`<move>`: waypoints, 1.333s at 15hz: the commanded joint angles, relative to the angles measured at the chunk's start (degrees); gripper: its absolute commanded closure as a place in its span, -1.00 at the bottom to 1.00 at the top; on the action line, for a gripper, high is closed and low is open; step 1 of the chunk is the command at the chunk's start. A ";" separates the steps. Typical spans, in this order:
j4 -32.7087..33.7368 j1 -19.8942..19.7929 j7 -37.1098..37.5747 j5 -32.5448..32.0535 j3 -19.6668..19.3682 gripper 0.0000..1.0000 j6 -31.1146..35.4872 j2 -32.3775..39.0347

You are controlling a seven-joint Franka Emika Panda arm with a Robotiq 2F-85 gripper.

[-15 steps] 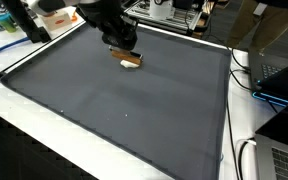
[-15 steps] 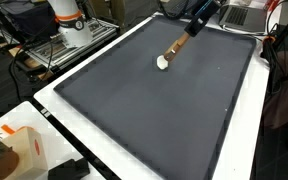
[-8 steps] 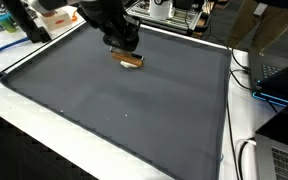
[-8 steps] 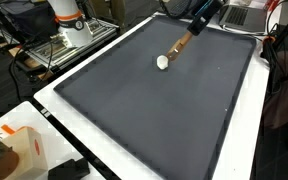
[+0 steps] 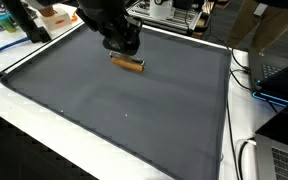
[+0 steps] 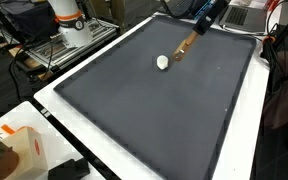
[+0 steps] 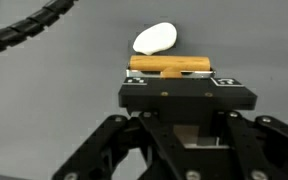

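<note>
Fingers (image 7: 222,79) pinch a wooden stick (image 7: 170,65) — the grasp looks done, the putting down is left. Stick is near the mat's (image 5: 134,110) far edge, white lump (image 7: 155,38) at its 12 o'clock.

dark mat (image 6: 134,110) covers table (image 6: 84,126); white lump (image 6: 163,62) on it

A black, boxy metal gripper (image 7: 179,114) was seen, its flat front plate (image 7: 189,97) dotted with small screws. Black angled linkage bars (image 7: 109,145) were mounted behind, and a black ribbed cable (image 7: 29,35) was routed alongside.
</note>
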 commanded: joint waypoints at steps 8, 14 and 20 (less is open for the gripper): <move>0.37 -0.01 0.13 0.47 0.20 0.04 3.59 0.34; -3.55 -1.43 5.74 1.83 0.16 0.54 4.12 -3.47; -4.64 -3.26 15.24 6.77 1.05 0.54 6.38 -6.78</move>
